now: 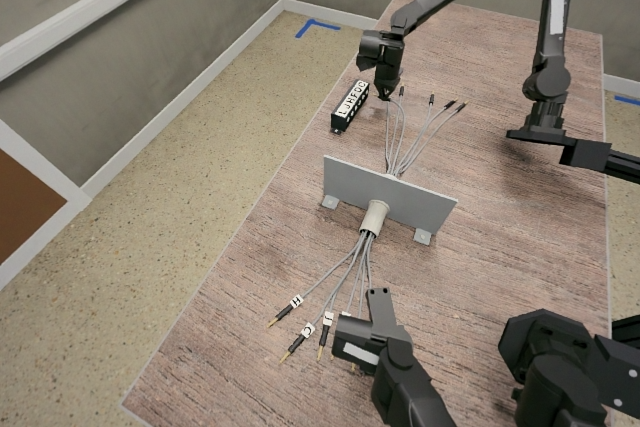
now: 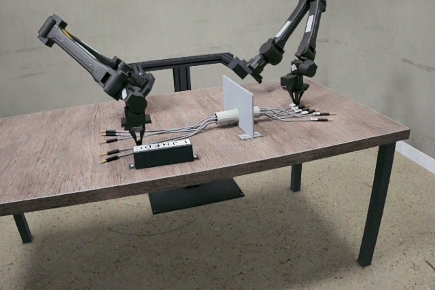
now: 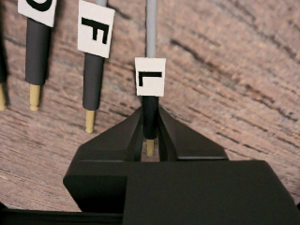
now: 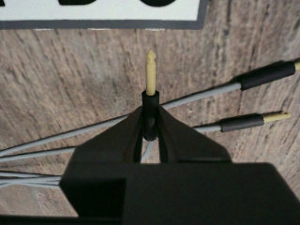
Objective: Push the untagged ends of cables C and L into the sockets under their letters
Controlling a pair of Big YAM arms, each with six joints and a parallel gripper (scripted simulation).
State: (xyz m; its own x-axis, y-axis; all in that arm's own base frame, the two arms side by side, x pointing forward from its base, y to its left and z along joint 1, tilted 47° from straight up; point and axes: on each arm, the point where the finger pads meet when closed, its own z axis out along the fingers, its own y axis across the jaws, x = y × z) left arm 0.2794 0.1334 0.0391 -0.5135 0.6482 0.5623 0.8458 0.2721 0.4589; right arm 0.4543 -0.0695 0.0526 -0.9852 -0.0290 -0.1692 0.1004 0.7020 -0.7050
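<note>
The black junction box has a white letter strip on top. Its edge shows at the top of the right wrist view. My right gripper is shut on an untagged plug. The plug's gold tip points at the box, short of it, in line with the partly cut-off letter at the C end. Which cable it belongs to cannot be told. The sockets are hidden there. My left gripper is shut on the L-tagged plug. The C tag lies on the table.
An upright grey panel carries the conduit between the arms. Other untagged plugs lie beside my right gripper. Plugs tagged F, H and J lie beyond the panel near my left gripper.
</note>
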